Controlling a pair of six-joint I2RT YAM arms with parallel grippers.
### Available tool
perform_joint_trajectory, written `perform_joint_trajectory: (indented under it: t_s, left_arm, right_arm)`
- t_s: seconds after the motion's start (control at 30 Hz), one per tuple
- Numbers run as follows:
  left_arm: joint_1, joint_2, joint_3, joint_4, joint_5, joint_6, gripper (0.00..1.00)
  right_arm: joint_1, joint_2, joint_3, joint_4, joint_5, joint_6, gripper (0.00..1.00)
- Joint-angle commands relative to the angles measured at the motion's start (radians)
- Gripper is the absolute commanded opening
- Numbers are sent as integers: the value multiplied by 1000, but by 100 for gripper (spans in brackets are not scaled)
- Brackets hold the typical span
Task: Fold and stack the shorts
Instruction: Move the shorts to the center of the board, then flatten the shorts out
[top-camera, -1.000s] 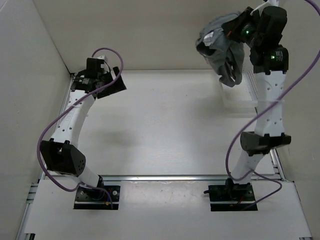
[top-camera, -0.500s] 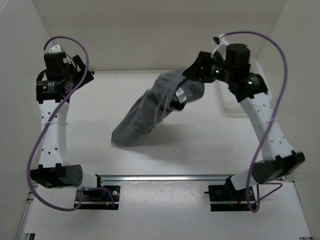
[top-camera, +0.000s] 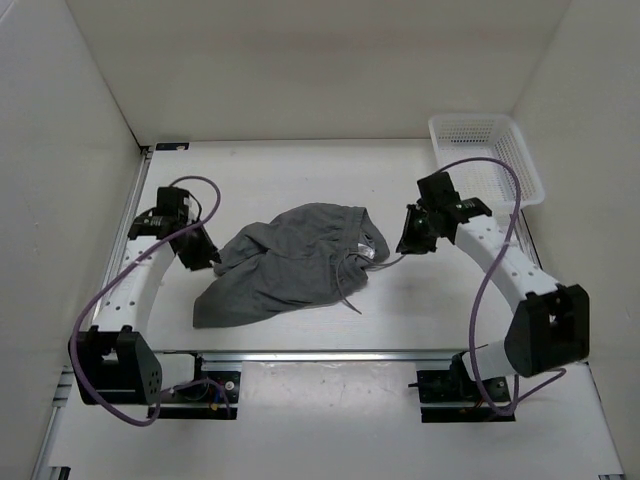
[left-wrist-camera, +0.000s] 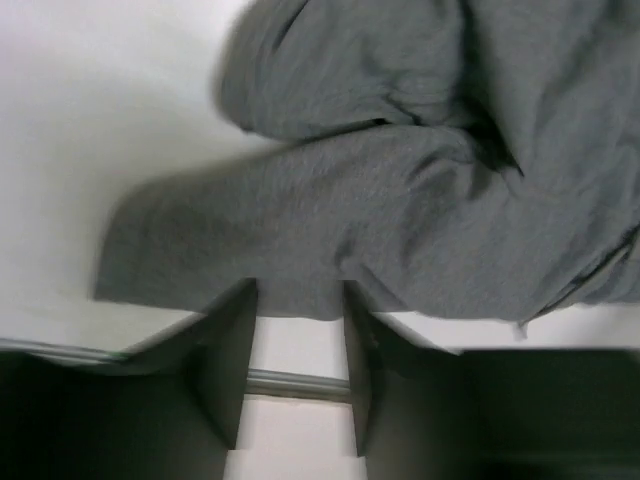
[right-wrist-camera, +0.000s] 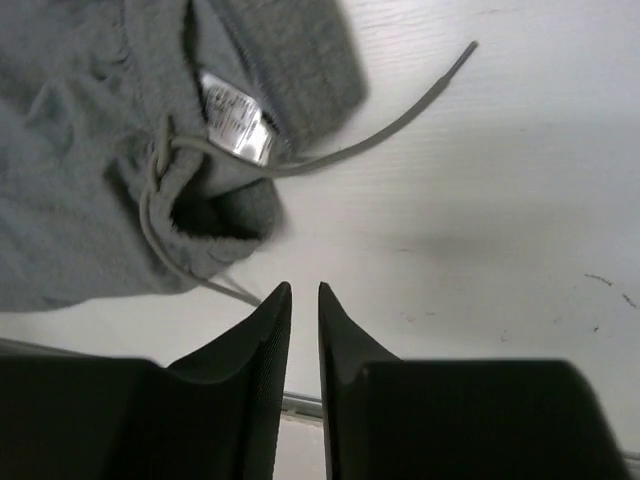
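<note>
the shorts (top-camera: 290, 265) lay crumpled mid-frame; your left tool (left-wrist-camera: 298, 295) stood parted, right tool (right-wrist-camera: 304, 290) barely parted, both empty. you needed to grip opposite edges and spread them flat first.

Fixed above and behind the arm bases, the top camera looks down on the whole table (top-camera: 300, 180). Each wrist camera peers low and close past its own fingers. The left gripper (left-wrist-camera: 298, 295) and right gripper (right-wrist-camera: 302, 292) views share the shorts (top-camera: 290, 265) with it — from opposite sides.
</note>
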Motion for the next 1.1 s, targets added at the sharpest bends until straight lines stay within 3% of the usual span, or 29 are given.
perform_joint_trajectory:
  t_s: [0.0, 0.03, 0.07, 0.17, 0.23, 0.37, 0.43, 0.47, 0.5, 0.6, 0.63, 0.77, 1.07]
  left_arm:
    - [-1, -92, -105, 65, 28, -110, 56]
    - [-1, -78, -119, 74, 17, -110, 78]
    - [-1, -37, -130, 84, 17, -124, 100]
    - [-1, 81, -159, 151, 38, -124, 100]
    - [-13, 211, -159, 169, 38, -124, 100]
    - [-22, 290, -195, 220, 47, -133, 100]
    - [-32, 302, -195, 231, 58, -133, 97]
    - [-32, 302, -195, 240, 58, -133, 83]
    - [-32, 302, -195, 240, 58, -133, 69]
    - [-32, 311, -164, 240, 95, -92, 11]
    - [-32, 298, -150, 240, 113, -78, 11]
    - [-22, 190, -14, 139, 100, -44, 11]
    - [-22, 51, 606, -163, 47, 26, 11]
  right_arm:
    - [50, -47, -85, 102, -14, 40, 21]
    - [61, -38, -111, 115, -29, 49, 28]
    - [73, -17, -111, 124, -48, 49, 51]
    - [133, 69, -94, 162, -86, 49, 97]
    - [171, 123, -64, 182, -125, 40, 100]
    - [226, 239, 4, 236, -125, 40, 100]
    - [239, 310, 47, 247, -125, 40, 95]
    - [239, 332, 83, 247, -125, 40, 87]
    - [239, 350, 100, 247, -125, 40, 69]
    - [239, 382, 185, 222, -134, 25, 19]
    - [239, 383, 212, 201, -123, 5, 0]
    - [216, 283, 340, 100, -82, -70, 0]
    - [193, 125, 719, -158, -13, -239, 0]
